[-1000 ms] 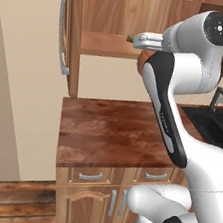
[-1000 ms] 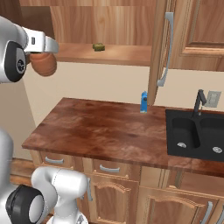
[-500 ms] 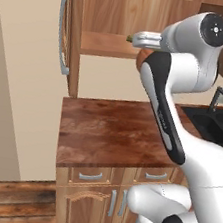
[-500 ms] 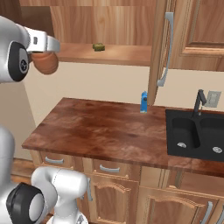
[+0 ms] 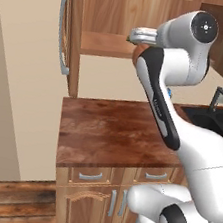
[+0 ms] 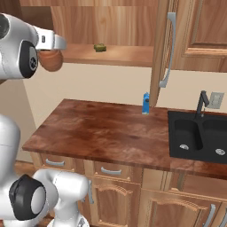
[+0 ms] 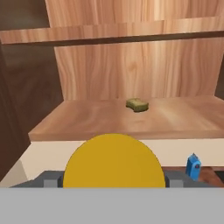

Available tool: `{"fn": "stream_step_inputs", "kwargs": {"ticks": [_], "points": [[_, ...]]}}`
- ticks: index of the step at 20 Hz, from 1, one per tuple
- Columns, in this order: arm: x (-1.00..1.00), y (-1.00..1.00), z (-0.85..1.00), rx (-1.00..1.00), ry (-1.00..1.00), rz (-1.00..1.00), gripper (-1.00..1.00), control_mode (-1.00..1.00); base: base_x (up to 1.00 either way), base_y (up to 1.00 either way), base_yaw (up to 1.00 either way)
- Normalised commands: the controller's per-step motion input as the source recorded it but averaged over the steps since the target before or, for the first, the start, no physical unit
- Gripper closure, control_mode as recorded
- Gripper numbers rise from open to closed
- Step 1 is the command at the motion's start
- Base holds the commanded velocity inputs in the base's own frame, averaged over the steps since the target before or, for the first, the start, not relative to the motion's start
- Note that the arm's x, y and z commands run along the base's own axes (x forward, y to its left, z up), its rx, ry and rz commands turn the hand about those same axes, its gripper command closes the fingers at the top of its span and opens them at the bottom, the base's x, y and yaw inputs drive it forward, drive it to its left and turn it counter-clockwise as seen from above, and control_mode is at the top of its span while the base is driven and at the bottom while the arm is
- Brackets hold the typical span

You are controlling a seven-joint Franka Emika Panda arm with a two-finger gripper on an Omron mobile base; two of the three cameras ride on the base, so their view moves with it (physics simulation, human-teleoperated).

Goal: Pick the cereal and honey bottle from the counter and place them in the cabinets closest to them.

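Note:
The honey bottle [image 6: 48,61] is amber, and its round yellow cap [image 7: 113,162] sits low in the middle of the hand view. My gripper [image 6: 52,44] is shut on it and holds it in the air in front of the open cabinets, level with the wooden shelf [image 7: 175,119]. From the left base view, the gripper [image 5: 143,36] and a sliver of the honey bottle [image 5: 138,52] show at the shelf's front edge [image 5: 103,44]. Grey fingertips [image 7: 50,180] flank the cap. The cereal is out of view.
An olive-green lump [image 7: 137,104] lies mid-shelf [image 6: 100,47]. A small blue container [image 6: 145,103] stands at the back of the brown counter [image 6: 102,133]. The open door's bar handle [image 6: 167,48] hangs right of the shelf. A black sink [image 6: 199,135] with a faucet [image 6: 201,102] lies further right.
The hand with the honey bottle has edged slightly closer to the cabinet shelf. Nothing else has moved.

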Motion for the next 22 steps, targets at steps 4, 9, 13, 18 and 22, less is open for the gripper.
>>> {"fn": "stream_step_inputs", "kwargs": {"ticks": [4, 9, 13, 18, 22], "points": [[0.35, 0.00, 0.22, 0.03, 0.00, -0.03, 1.00, -1.00, 0.00, 0.00, 0.00], [0.32, 0.00, 0.26, 0.01, 0.01, -0.03, 1.00, -1.00, 0.00, 0.00, 0.00], [0.31, 0.00, 0.16, 0.00, 0.01, -0.03, 1.00, -1.00, 0.00, 0.00, 0.00], [0.29, 0.00, 0.05, 0.00, 0.02, -0.01, 1.00, -1.00, 0.00, 0.00, 0.00], [0.00, 0.00, 0.01, 0.00, 0.00, 0.00, 1.00, -1.00, 0.00, 0.00, 0.00]]}}
